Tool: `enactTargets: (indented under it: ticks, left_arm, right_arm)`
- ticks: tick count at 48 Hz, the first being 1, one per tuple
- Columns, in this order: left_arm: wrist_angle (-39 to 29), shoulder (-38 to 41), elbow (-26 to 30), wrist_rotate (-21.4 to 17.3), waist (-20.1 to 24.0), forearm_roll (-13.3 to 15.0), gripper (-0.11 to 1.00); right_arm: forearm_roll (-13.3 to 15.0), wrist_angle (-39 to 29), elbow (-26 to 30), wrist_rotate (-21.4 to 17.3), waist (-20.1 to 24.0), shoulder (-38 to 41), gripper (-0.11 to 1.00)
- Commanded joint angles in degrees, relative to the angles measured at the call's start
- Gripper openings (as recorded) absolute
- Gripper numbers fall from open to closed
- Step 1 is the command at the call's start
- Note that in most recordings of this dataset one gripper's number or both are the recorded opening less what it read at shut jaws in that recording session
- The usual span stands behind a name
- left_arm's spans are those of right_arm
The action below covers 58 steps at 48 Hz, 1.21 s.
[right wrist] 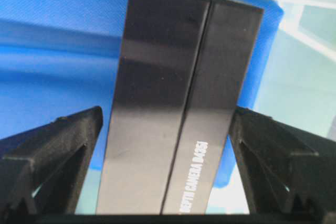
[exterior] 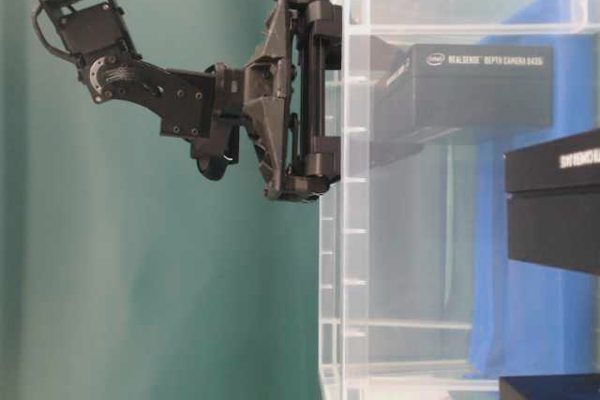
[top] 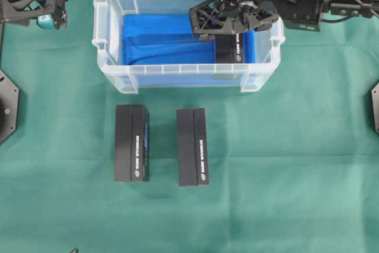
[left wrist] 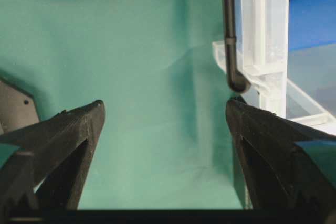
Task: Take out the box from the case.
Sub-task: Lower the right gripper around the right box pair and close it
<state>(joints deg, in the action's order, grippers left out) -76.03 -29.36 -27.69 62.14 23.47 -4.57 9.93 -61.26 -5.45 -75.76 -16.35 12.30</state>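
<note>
Green cloth covers the table (top: 284, 164). Inside the case (top: 112, 34), on its blue lining, the box (right wrist: 173, 103) lies between the right gripper (right wrist: 165, 140) fingers, spread wide, neither visibly touching.

Black box (right wrist: 173, 108), blue-lined clear case (top: 112, 75)

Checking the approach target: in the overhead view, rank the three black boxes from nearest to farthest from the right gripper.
1. Box in the case, directly below the right gripper, at the bin's right end.
2. Right box on the cloth, in front of the case.
3. Left box on the cloth, farther left.
</note>
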Motion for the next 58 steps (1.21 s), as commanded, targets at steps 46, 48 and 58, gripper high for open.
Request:
enactTargets:
  ticks: [46,48,58]
  left_arm:
    - [0.4,-0.8,0.4,-0.4,-0.3,0.1,0.94]
    - [0.4,-0.9,0.4,-0.4,-0.3,0.1,0.94]
    - [0.3,-1.7,-0.2,-0.2,-0.2,0.0,0.94]
  right_arm:
    - [-0.2,-0.4,1.0,-4.1,0.0,-0.1,0.66]
    - [-0.2,-0.5,1.0,-4.1,-0.1,-0.1,0.66]
    - [-0.3,-1.2,1.1,-4.0,0.0,-0.1,0.66]
